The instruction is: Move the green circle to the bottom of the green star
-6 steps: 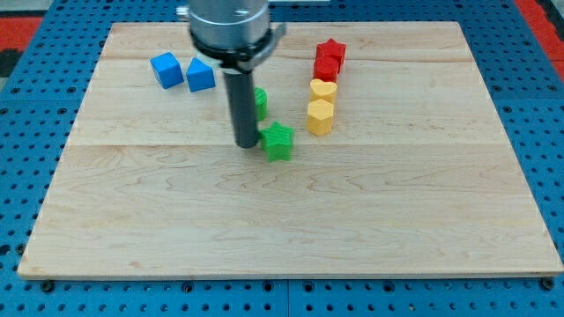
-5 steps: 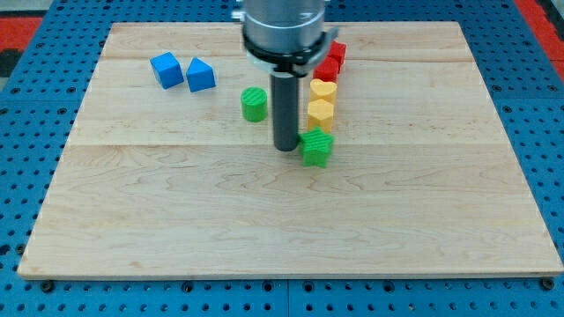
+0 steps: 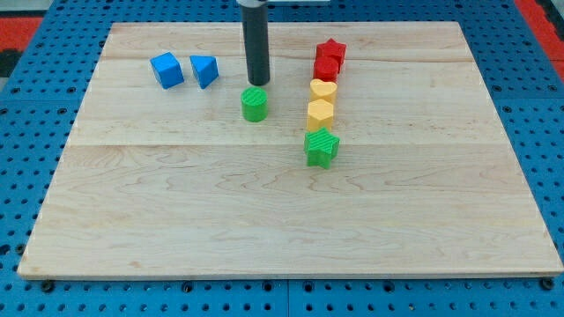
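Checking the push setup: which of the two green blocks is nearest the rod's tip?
The green circle: it sits just below my tip, while the green star lies further right.

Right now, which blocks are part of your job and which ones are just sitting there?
Part of the job:
green circle, just below my tip
green star, toward the view's right, below the yellow blocks

Just sitting there:
two blue blocks
two red blocks
yellow heart
yellow block
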Available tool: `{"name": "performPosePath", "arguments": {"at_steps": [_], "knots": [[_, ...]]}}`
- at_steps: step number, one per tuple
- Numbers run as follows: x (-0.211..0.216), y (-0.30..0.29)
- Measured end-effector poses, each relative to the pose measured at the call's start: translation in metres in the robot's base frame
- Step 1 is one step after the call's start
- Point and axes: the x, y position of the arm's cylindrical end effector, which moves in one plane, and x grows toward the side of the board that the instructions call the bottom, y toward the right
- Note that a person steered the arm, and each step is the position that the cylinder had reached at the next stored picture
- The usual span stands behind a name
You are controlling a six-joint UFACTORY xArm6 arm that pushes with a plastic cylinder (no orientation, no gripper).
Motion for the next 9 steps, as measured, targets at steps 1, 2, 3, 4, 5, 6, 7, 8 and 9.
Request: {"name": "performPosePath", "arguments": {"at_steps": [1, 2, 3, 4, 5, 6, 7, 8, 9], "knots": [[0.051, 0.018], [0.059, 0.0], [0.016, -0.012], [0.024, -0.028], [0.081, -0.029], [0.093, -0.037], [0.097, -0.065], [0.133, -0.049], [0.143, -0.025]]}}
